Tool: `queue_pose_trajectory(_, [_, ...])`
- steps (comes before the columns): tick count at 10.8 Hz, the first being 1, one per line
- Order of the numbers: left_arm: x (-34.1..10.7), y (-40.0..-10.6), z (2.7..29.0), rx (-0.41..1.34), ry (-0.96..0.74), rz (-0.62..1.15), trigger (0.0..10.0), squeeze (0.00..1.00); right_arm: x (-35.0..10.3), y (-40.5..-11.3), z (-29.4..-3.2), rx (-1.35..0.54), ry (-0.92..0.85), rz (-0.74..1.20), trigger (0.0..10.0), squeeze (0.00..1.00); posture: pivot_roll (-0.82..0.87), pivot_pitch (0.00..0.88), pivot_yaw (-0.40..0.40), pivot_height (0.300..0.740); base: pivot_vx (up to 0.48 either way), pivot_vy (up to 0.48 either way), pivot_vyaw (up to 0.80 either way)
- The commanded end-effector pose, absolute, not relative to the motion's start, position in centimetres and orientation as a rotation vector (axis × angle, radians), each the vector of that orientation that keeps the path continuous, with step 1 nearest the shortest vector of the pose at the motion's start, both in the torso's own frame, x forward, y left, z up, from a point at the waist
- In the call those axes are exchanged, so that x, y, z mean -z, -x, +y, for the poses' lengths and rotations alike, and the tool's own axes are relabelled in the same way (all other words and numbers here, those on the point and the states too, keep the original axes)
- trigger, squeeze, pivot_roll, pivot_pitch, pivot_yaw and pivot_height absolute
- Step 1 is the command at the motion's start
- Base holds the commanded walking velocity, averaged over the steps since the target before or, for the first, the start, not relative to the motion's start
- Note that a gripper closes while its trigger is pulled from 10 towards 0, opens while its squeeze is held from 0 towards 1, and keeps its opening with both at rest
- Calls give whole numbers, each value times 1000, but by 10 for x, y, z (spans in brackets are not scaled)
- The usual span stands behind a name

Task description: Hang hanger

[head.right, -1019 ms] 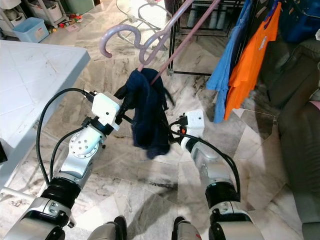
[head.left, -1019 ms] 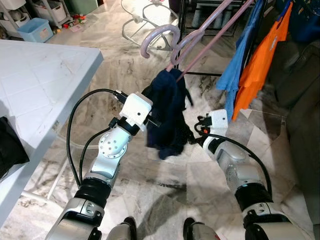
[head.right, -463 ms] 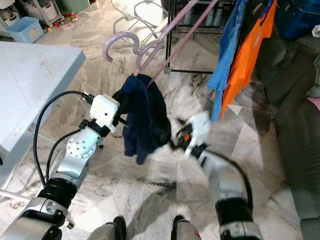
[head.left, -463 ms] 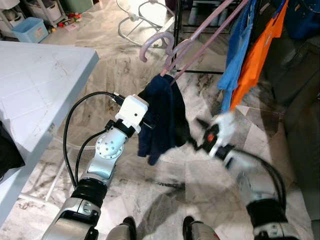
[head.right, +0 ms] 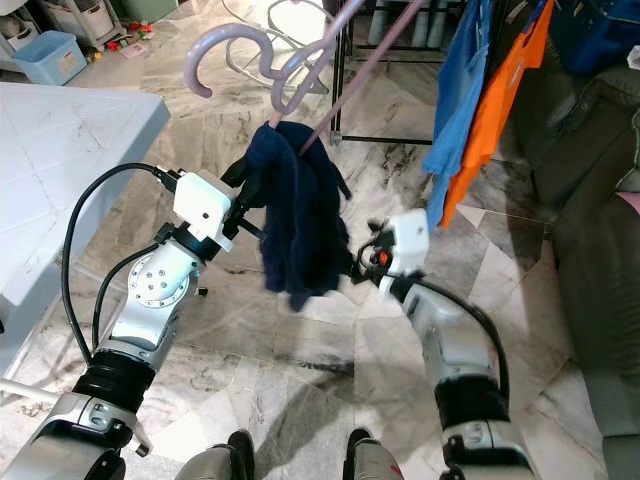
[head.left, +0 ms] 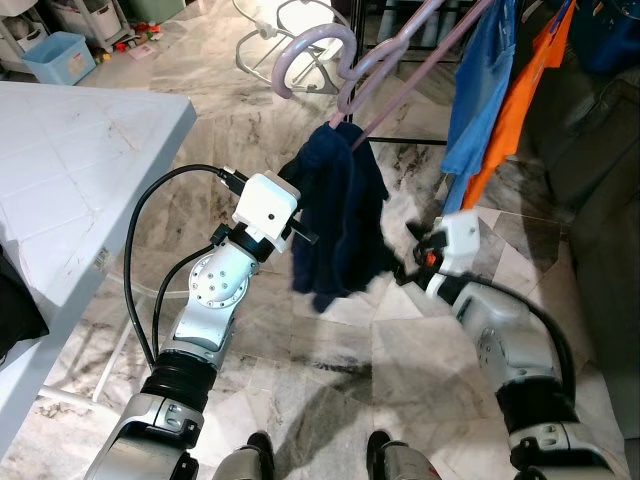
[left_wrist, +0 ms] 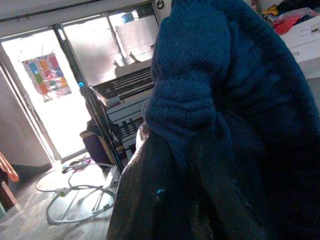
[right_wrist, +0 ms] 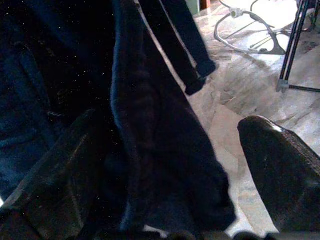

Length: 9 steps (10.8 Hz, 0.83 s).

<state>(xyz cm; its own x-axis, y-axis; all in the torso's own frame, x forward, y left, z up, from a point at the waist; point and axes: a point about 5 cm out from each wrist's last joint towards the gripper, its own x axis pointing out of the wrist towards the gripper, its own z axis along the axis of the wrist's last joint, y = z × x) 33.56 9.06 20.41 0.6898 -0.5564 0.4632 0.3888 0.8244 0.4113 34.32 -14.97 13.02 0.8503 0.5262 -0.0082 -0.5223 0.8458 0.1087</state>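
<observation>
The navy garment is clamped by the left gripper beneath the pink hanger, while the right gripper, spread open beside its hem, grips nothing.

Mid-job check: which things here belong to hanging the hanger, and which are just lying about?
Job:
- pink hanger
- navy garment draped on it
- left end effector, gripping the garment
- right end effector, open at its lower edge

Lying about:
- white table
- blue bin
- blue shirt
- orange shirt
</observation>
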Motion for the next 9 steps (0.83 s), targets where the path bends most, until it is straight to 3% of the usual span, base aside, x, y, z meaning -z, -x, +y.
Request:
queue_pose_trajectory(1, [-210, -334, 93, 536, -290, -641, 0, 0, -124, -342, -150, -550, -103, 60, 10000, 0, -183, 227, 46, 740, 0, 0, 0])
queue_pose_trajectory(4, [-218, -331, 90, 537, -271, -661, 0, 0, -112, -342, -142, -558, -107, 109, 10000, 0, -183, 228, 40, 740, 0, 0, 0])
queue_pose_trajectory(6, [-232, -330, 88, 530, -229, -698, 0, 0, -80, -337, -146, -505, -149, 280, 10000, 0, -183, 228, 41, 740, 0, 0, 0])
queue_pose_trajectory(7, [-240, -328, 85, 541, -219, -723, 0, 0, -69, -336, -149, -425, -181, 324, 0, 0, -181, 230, 45, 740, 0, 0, 0])
queue_pose_trajectory(9, [-243, -327, 85, 543, -206, -729, 0, 0, -65, -342, -156, -299, -232, 354, 0, 0, -180, 234, 50, 740, 0, 0, 0])
